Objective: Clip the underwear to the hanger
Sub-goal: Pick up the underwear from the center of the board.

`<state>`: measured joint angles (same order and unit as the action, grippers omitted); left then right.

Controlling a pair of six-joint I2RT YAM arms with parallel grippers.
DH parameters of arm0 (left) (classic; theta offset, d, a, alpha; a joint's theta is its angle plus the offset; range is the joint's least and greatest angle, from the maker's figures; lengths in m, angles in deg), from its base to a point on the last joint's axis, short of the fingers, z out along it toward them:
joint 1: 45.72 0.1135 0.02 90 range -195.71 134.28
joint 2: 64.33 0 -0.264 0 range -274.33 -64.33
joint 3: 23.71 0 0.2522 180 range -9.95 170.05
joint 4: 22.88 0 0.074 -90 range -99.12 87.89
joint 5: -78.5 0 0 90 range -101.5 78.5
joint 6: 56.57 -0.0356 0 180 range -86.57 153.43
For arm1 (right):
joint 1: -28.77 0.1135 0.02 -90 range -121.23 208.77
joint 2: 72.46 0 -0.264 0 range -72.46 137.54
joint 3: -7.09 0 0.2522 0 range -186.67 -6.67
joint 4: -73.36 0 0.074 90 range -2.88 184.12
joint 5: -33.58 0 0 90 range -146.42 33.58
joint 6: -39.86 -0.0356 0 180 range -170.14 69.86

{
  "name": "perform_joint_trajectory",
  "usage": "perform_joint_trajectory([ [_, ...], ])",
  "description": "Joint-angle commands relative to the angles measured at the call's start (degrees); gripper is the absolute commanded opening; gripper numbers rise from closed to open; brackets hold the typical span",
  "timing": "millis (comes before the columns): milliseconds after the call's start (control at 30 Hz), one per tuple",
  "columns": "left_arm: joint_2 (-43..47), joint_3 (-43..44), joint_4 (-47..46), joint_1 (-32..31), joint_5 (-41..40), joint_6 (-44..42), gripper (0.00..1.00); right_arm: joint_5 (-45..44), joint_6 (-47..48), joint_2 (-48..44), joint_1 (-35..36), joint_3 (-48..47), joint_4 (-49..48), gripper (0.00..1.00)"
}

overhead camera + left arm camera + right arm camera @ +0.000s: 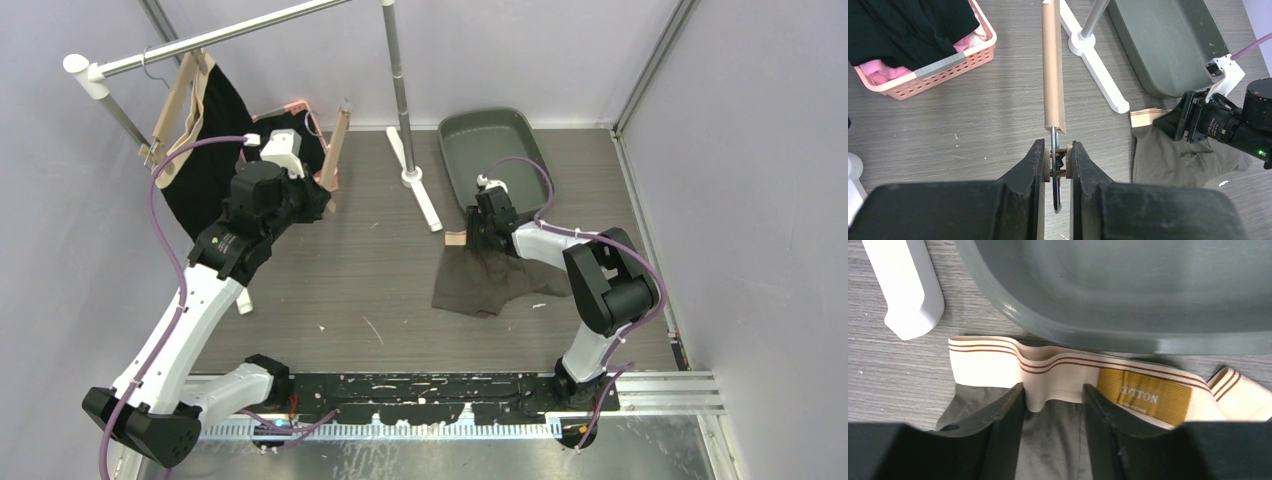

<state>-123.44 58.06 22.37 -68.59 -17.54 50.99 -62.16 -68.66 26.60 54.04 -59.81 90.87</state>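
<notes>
We see lilac walls (740, 150) round a grey wood-grain table (370, 270); metal rail (230, 35) w/ white foot (425, 205) at back; even light.

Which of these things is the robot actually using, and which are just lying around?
In use:
- hanger, clamped in the left gripper
- underwear, with the right gripper straddling its waistband

Lying about:
- pink basket of clothes
- grey tub
- clothes rack, with a black garment hanging on it
</notes>
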Motion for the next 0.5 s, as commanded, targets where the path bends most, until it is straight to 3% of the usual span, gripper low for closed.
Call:
perform_joint_trajectory([
  [0, 0.5, 1.1, -4.6, -0.2, -0.8, -0.2, 0.0, 0.4, -1.6, 3.2, 0.1, 2.3, 4.6, 0.46],
  [300, 0.3, 1.4, -4.4, -0.2, -1.1, -0.5, 0.0, 1.3, -2.2, -1.7, 0.5, 6.1, 3.8, 0.23],
  [400, 0.6, 1.3, -4.3, -0.2, -0.7, -0.4, 0.0, 4.0, -0.6, -6.4, 0.5, 8.4, 1.2, 0.04],
  [467, 1.0, 0.9, -4.2, -0.2, -0.5, -0.3, 0.0, 6.5, 1.0, -9.9, 0.5, 10.6, -1.7, 0.01],
])
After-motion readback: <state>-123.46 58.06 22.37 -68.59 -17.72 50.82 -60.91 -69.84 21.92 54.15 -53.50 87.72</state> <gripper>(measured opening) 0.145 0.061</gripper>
